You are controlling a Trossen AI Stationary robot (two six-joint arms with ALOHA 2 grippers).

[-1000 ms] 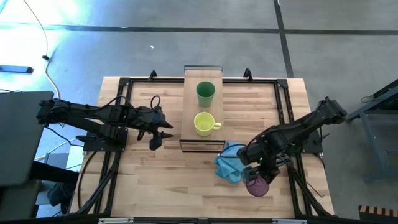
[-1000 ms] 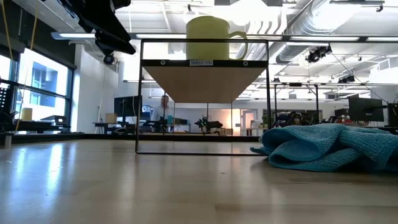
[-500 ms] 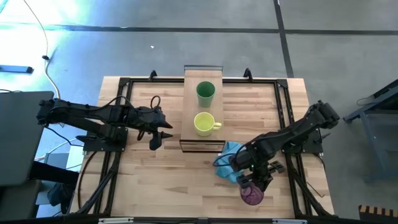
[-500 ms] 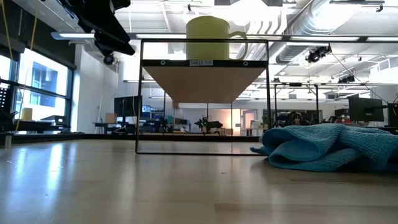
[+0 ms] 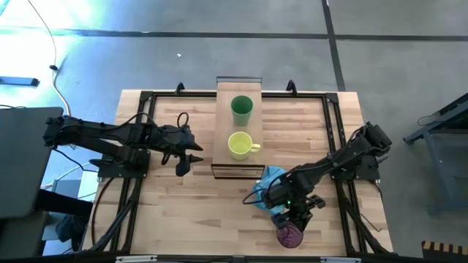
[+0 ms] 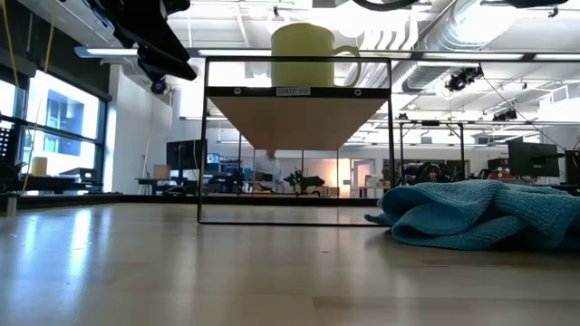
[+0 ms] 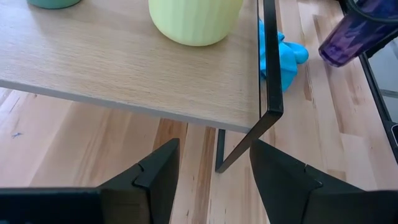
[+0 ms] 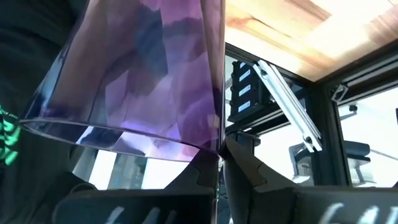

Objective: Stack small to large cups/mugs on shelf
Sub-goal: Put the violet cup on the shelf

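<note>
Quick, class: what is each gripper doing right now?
Left gripper: open, empty, beside the shelf.
Right gripper: shut on the purple tumbler.

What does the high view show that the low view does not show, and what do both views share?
Only the high view shows the green cup behind the yellow mug, and the right gripper, jaws shut on the purple tumbler. Only the low view shows the room behind the table. Both show the yellow mug on the shelf, the blue cloth and the left arm beside the shelf.
</note>
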